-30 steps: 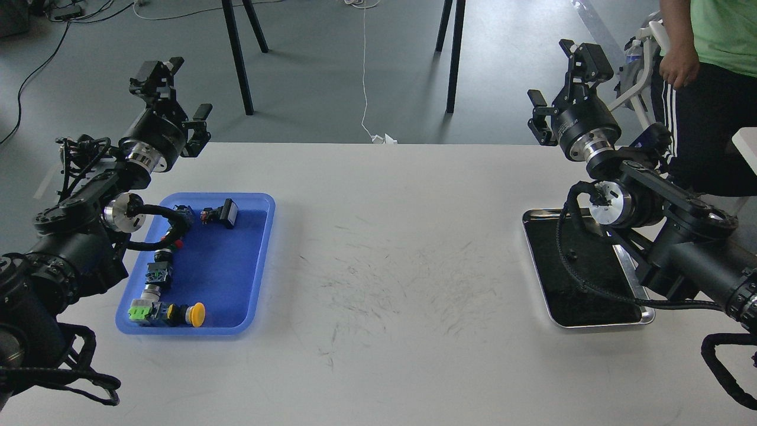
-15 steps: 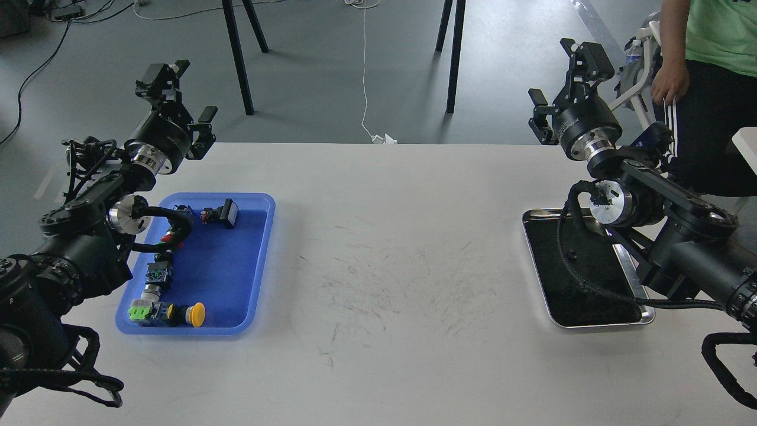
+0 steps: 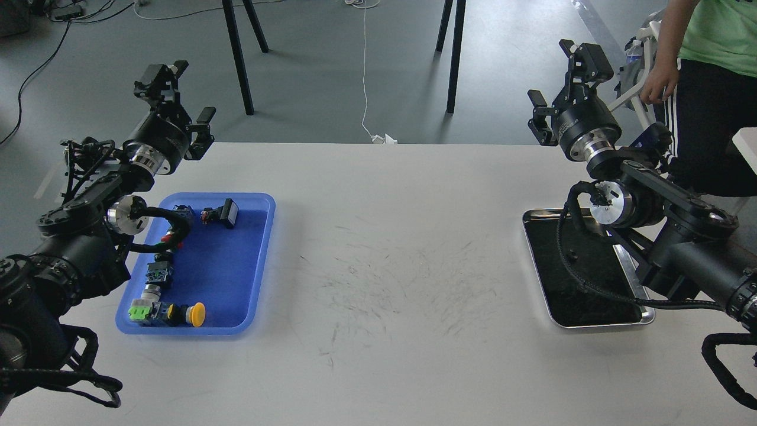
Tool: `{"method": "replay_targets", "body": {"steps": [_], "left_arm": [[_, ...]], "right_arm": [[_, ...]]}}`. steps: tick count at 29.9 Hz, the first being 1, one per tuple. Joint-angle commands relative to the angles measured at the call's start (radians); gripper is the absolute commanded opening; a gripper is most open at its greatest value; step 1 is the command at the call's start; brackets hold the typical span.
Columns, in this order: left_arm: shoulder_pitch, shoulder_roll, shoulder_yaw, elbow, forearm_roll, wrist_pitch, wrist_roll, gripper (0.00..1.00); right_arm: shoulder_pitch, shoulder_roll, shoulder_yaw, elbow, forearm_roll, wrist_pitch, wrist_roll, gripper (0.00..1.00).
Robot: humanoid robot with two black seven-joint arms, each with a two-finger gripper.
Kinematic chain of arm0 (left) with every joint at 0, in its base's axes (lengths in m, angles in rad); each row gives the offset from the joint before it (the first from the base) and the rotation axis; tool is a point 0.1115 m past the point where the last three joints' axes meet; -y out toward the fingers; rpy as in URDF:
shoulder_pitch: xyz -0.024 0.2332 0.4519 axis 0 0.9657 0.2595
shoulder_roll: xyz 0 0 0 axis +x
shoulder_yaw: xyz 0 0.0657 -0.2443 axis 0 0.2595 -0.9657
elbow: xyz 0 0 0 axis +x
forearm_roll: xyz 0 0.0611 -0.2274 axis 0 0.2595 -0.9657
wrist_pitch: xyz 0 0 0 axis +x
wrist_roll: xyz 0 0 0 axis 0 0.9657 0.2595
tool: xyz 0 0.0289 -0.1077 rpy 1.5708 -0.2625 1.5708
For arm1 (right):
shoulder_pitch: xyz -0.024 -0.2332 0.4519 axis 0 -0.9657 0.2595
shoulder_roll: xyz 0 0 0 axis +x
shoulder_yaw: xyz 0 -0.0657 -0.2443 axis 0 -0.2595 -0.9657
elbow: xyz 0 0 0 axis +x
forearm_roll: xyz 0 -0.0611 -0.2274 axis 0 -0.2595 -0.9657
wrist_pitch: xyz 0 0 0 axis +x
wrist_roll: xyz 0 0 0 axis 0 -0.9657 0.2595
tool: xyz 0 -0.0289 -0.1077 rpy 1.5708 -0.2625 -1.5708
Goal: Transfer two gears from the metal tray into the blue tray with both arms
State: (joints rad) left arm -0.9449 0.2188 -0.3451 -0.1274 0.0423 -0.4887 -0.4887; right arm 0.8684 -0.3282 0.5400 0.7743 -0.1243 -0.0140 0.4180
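The metal tray (image 3: 593, 323) lies at the right of the table with a dark inside. One tiny black gear (image 3: 571, 255) shows in it near my right arm's cable. I cannot make out a second gear; my right arm covers part of the tray. The blue tray (image 3: 230, 278) lies at the left. My left gripper (image 3: 180, 94) is open and empty, raised beyond the blue tray's far left corner. My right gripper (image 3: 559, 77) is open and empty, raised high beyond the metal tray's far edge.
The blue tray holds coloured push-button switches (image 3: 168, 313) along its left side and a black connector with a white label (image 3: 225, 214) at its far end. A person (image 3: 709, 59) stands at the far right. Black stand legs (image 3: 236, 53) rise behind the table.
My left gripper and wrist have barely moved. The person's hand at the far right has moved. My right arm has stayed still.
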Motion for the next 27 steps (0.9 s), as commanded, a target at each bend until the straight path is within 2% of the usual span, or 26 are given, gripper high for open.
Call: {"method": "replay_targets", "body": {"steps": [1,27], "left_arm": [[0.0,0.002,-0.003,0.0,-0.002,0.0,0.0,0.98],[-0.003,0.016,-0.017,0.0,-0.007,0.0,0.0,0.98]], "right_arm": [[-0.002,-0.011,0.003,0.0,0.0,0.002,-0.001,0.99],[-0.038,-0.002,0.071,-0.01,0.049,0.003,-0.001,0.99]]}}
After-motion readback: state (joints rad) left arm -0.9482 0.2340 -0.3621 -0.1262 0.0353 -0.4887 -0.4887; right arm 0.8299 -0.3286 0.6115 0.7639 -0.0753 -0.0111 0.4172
